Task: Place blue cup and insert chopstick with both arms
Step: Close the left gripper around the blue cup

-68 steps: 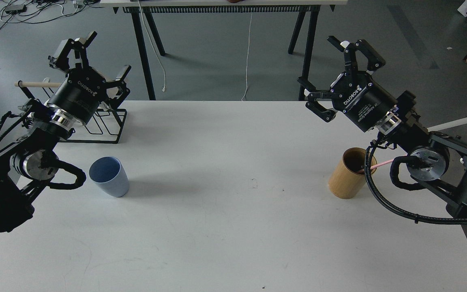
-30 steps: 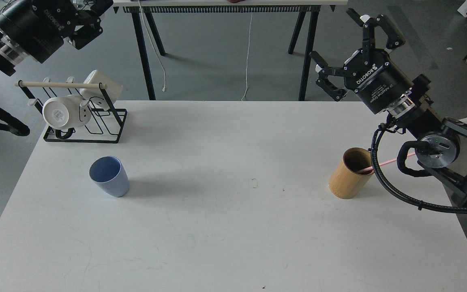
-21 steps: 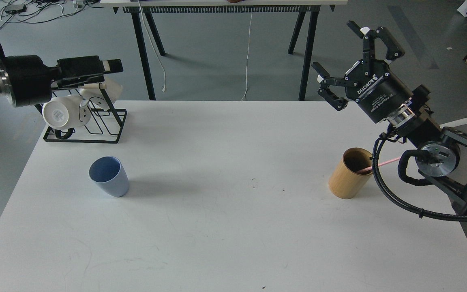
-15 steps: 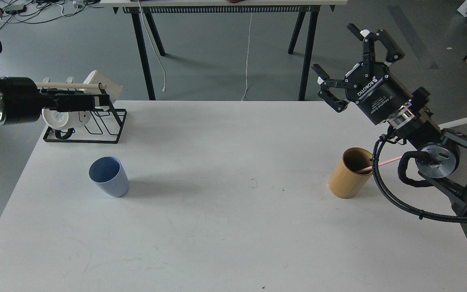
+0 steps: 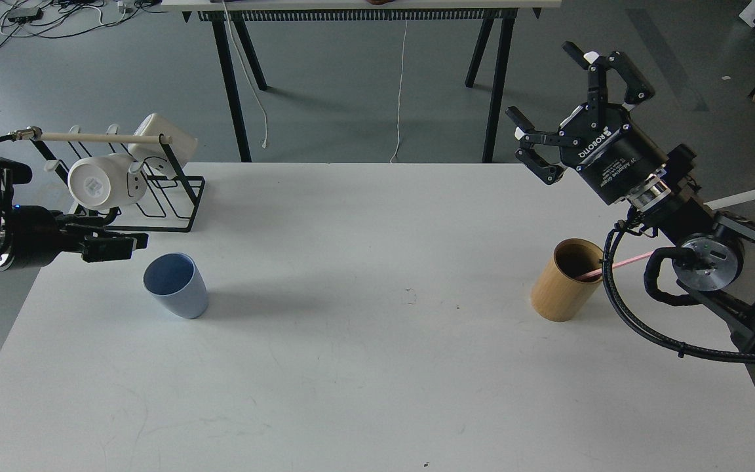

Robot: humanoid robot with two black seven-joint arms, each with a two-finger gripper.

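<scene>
Blue cup upright just right of the left gripper, its spread unreadable side-on, right gripper wide, empty, above chopstick.

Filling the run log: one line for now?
left gripper: beside blue cup | right gripper: open, raised | chopstick: in wooden holder
</scene>
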